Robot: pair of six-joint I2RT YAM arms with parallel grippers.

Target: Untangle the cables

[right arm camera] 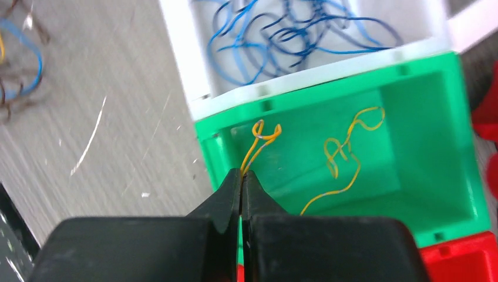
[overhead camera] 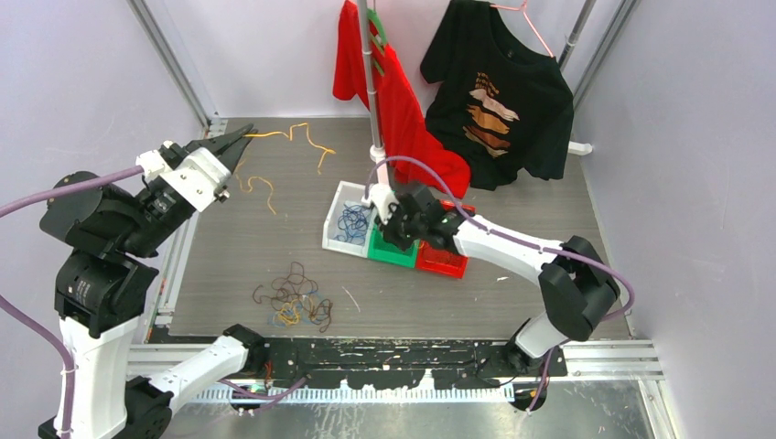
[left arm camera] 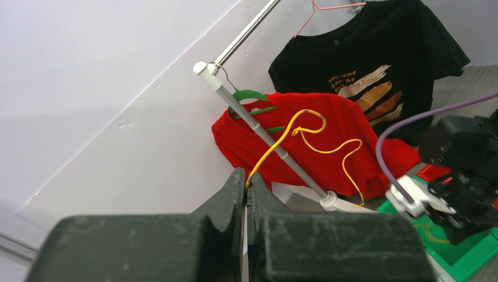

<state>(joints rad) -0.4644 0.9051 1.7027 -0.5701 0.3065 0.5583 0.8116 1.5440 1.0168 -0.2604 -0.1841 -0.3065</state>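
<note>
Left gripper (left arm camera: 246, 176): fingers closed on one end of the long yellow cable (left arm camera: 337, 147), held raised over the far left of the table (overhead camera: 512, 293); the strand trails free from the tips in loose bends.

Right gripper (right arm camera: 242, 174): fingers closed over the green bin (right arm camera: 423, 147), pinching a curled yellow cable (right arm camera: 264, 134) at the tips; a second yellow strand (right arm camera: 330, 154) lies loose on the bin floor; blue cables (right arm camera: 282, 35) sit in the adjoining white bin (right arm camera: 176, 35).

A mixed tangle (overhead camera: 295, 297) of brown, blue and yellow lies near the table's front edge, well apart from both grippers.

Judgement: the wires look light and limp, yet springy enough to keep their kinks; they are thin and liable to slip from a tip pinch; best taken at a free end or an exposed loop and drawn slowly, so that neighbours do not drag.
</note>
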